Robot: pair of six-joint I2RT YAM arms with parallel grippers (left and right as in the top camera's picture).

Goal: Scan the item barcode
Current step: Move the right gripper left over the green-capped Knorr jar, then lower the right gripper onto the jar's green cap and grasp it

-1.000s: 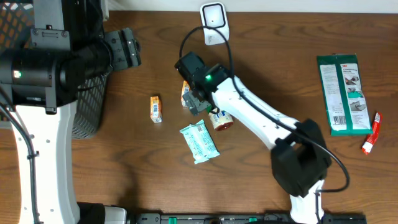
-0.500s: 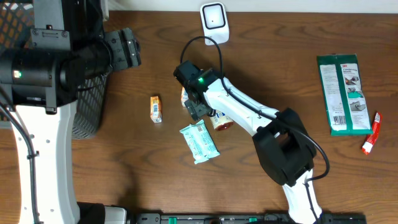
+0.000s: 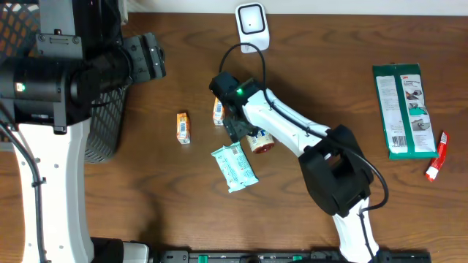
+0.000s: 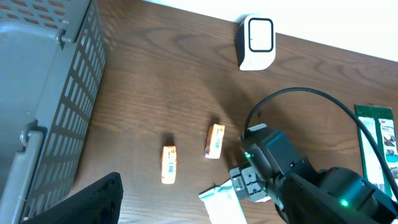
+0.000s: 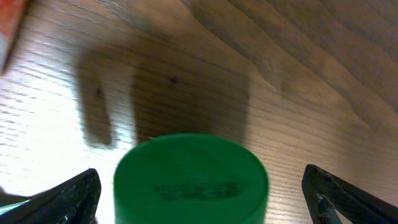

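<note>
A small jar with a round green lid [image 5: 191,177] sits between the wide-apart fingers of my right gripper [image 5: 199,199], which is open and not touching it. From overhead, the right gripper [image 3: 241,130] hangs over the jar [image 3: 262,142] at the table's middle, covering part of it. The white barcode scanner [image 3: 251,22] stands at the far edge, also in the left wrist view [image 4: 258,42]. My left gripper [image 3: 158,60] is raised at the left, open and holding nothing. Both of its dark fingers [image 4: 93,200] show in its own view.
Two small orange boxes [image 3: 183,127] [image 3: 218,111] and a teal-and-white packet [image 3: 235,166] lie near the jar. A green package [image 3: 402,109] and a red tube [image 3: 436,157] are at the right. A black mesh basket [image 3: 102,124] stands at the left edge.
The right arm has swung its elbow leftward and its gripper has settled around the green-lidded jar. The left arm has stayed still.
</note>
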